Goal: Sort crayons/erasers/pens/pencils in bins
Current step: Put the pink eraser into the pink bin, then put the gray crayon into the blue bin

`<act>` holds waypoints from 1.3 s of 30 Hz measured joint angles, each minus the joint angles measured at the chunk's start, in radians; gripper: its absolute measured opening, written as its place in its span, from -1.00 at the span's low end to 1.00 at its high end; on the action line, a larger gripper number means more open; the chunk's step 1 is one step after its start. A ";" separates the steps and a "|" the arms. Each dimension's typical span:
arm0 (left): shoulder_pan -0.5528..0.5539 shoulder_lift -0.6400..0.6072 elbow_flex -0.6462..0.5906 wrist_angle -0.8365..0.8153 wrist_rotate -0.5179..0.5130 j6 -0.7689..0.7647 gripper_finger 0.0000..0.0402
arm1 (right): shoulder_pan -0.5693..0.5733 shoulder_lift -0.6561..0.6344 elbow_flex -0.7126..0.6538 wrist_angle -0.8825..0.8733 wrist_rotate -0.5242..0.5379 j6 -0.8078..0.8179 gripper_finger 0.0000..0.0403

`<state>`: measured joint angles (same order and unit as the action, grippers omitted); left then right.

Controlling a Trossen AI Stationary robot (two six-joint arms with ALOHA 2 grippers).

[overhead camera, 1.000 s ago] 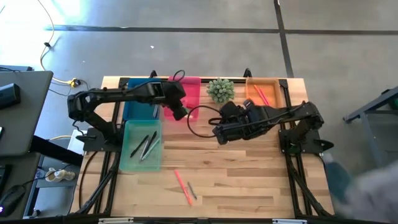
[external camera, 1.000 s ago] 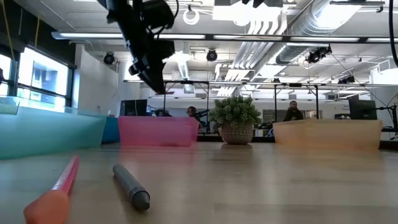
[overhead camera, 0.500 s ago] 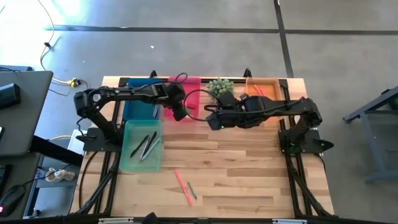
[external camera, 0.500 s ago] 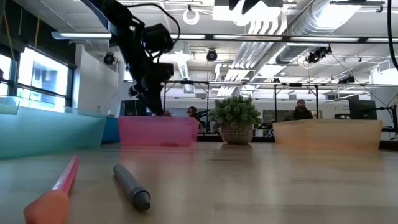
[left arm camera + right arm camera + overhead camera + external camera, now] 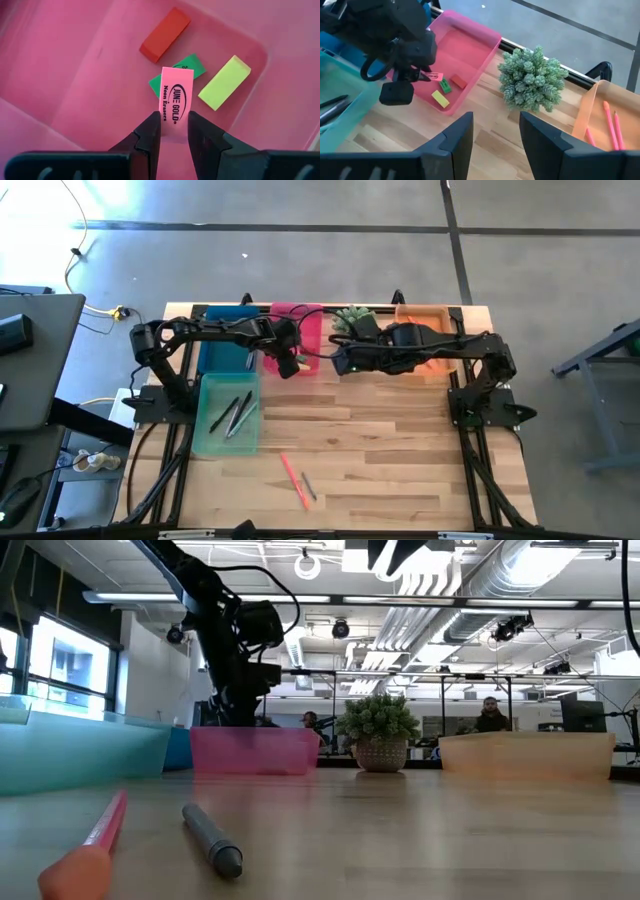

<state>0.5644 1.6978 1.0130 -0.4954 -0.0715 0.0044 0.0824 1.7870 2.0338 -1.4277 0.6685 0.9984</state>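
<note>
Over pink bin | L gripper jaws clamp pink eraser | R gripper jaws apart

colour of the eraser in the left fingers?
Pink eraser with black lettering; clearest in the left wrist view.

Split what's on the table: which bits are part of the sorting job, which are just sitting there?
Part of the job:
- pink eraser held in the left gripper over the pink bin
- red, green, yellow erasers in that bin
- blue bin, teal bin, orange bin
- loose pencil and grey crayon

Just sitting there:
- plant
- right gripper, waiting, jaws open
</note>
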 joint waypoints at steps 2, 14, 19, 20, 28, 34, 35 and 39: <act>0.000 0.000 0.000 -0.002 0.000 0.000 -0.62 | 0.000 0.000 0.000 0.000 0.000 0.017 -0.24; 0.000 0.000 0.041 -0.030 -0.001 0.033 -0.35 | 0.025 0.033 -0.004 0.016 -0.026 0.078 -0.24; 0.002 0.000 0.123 -0.125 -0.044 0.043 -0.13 | 0.031 0.054 -0.004 0.020 -0.052 0.079 -0.24; 0.003 0.000 0.142 -0.152 -0.054 0.055 -0.09 | 0.031 0.058 -0.004 0.020 -0.051 0.083 -0.24; 0.035 0.000 0.287 -0.304 -0.068 0.105 0.01 | 0.031 0.060 -0.004 0.018 -0.082 0.104 -0.24; 0.047 0.000 0.360 -0.400 -0.068 0.104 -0.02 | 0.031 0.060 -0.004 0.018 -0.082 0.098 -0.24; 0.046 -0.001 0.367 -0.416 -0.068 0.103 -0.02 | 0.031 0.060 -0.004 0.018 -0.082 0.090 -0.24; 0.032 -0.025 0.368 -0.477 -0.053 0.089 -0.04 | 0.030 0.060 -0.004 0.016 -0.082 0.030 -0.24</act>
<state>0.5959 1.6730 1.3811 -0.9726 -0.1241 0.0935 0.1121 1.8469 2.0296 -1.4113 0.5861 1.0285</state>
